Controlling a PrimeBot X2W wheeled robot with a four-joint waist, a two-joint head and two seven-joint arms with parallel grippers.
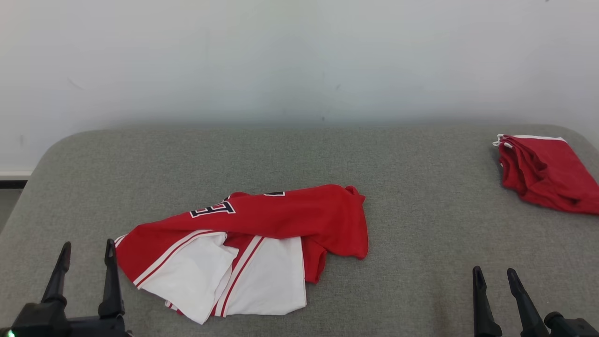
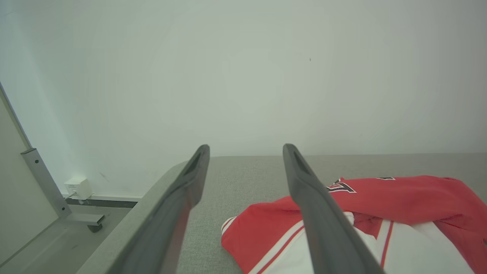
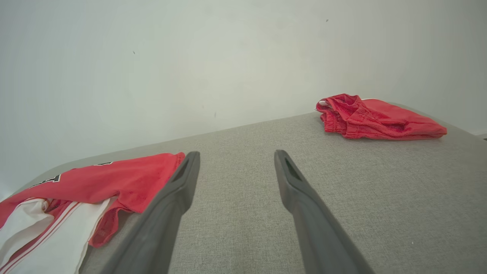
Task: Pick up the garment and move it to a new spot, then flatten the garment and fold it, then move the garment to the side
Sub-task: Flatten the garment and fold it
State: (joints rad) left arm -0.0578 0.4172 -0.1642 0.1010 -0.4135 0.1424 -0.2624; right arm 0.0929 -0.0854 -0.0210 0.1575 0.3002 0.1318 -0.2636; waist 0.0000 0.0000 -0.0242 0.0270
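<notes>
Red-and-white jersey [image 1: 243,243] laid crumpled on grey padded table [image 1: 421,210], left of centre, just beside left gripper [image 1: 88,245]. Left gripper and right gripper [image 1: 493,271] seen spread apart, nothing held. Red shorts [image 1: 543,173] piled far right.

Table [image 1: 421,187]: grey woven covering, rounded far corners, far edge up against the wall [image 1: 299,61]. Wall is plain and pale, with a few small dark specks.

Far right of table: red folded cloth [image 1: 543,171], white trim along its far edge, rumpled, several layers stacked. In the right wrist view the same red cloth [image 3: 376,118] lies near the table's far right corner, with gathered edges facing left.

Left of table, left wrist view: slanted grey metal bar [image 2: 43,182] with two bolt holes, and a small dark foot [image 2: 94,227] under its base. A small white box [image 2: 78,187] sits low against the wall just beside it. Floor [image 2: 45,243] is pale grey. A dark baseboard strip [image 1: 11,183] runs along the wall's foot.
</notes>
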